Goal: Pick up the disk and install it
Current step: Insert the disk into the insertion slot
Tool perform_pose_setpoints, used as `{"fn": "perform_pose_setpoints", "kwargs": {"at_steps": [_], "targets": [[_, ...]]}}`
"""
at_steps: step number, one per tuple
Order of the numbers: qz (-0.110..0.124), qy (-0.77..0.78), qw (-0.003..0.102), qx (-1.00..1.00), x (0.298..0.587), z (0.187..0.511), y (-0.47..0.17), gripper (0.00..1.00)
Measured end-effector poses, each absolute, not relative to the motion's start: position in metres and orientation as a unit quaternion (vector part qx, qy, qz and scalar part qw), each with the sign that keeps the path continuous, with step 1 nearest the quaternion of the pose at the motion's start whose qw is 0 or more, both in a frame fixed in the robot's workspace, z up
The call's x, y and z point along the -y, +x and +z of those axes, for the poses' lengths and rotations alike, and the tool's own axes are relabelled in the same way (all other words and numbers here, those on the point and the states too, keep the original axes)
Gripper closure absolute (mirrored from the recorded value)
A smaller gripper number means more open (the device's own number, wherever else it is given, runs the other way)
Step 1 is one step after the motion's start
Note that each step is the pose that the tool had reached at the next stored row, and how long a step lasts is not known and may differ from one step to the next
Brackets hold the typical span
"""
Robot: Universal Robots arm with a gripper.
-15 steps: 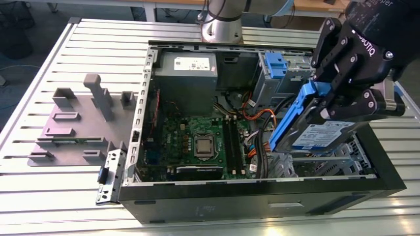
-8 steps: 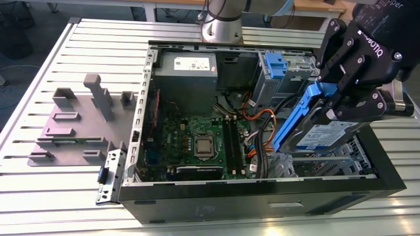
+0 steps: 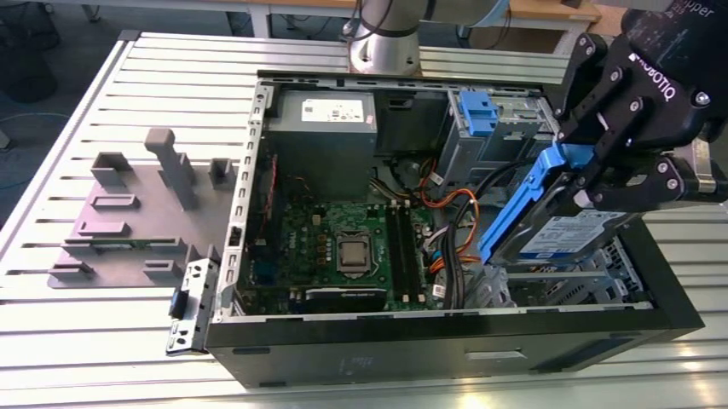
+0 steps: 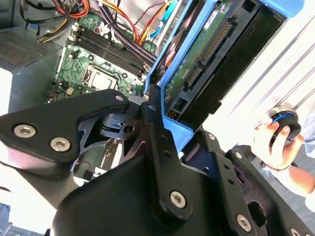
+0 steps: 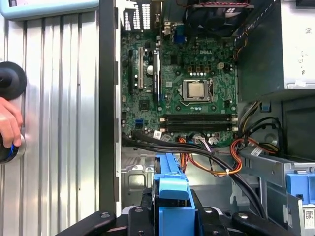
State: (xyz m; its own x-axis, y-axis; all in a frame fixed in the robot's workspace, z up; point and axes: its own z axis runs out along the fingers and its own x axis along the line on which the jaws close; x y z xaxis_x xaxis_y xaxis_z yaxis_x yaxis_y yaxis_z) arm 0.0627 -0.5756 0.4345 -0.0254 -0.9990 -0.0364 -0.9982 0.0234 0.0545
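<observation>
The disk (image 3: 565,239) is a flat metal drive with a blue-and-white label and bright blue rails. It hangs tilted above the drive-bay corner of the open computer case (image 3: 455,328), at the exterior view's right. My black gripper (image 3: 592,175) is shut on the disk's upper end. In the second wrist view the disk's (image 4: 206,54) green circuit side and connector show, with the gripper (image 4: 165,123) clamped on its blue rail. In the first wrist view the blue rail of the disk (image 5: 171,189) stands between the fingers of the gripper (image 5: 172,219), over the case floor.
Inside the case lie the motherboard (image 3: 341,247), orange and black cables (image 3: 449,230), a grey power supply (image 3: 330,115) and a blue caddy (image 3: 476,111). A grey fixture plate (image 3: 125,221) sits at the exterior view's left. A person's hand (image 5: 9,123) holds a round black-and-blue object.
</observation>
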Motion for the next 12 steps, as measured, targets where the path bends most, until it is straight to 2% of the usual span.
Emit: {"fn": "perform_pose_setpoints", "kwargs": {"at_steps": [12], "targets": [[-0.032,0.699,0.006,0.714,0.576,0.434,0.08,0.63]]}}
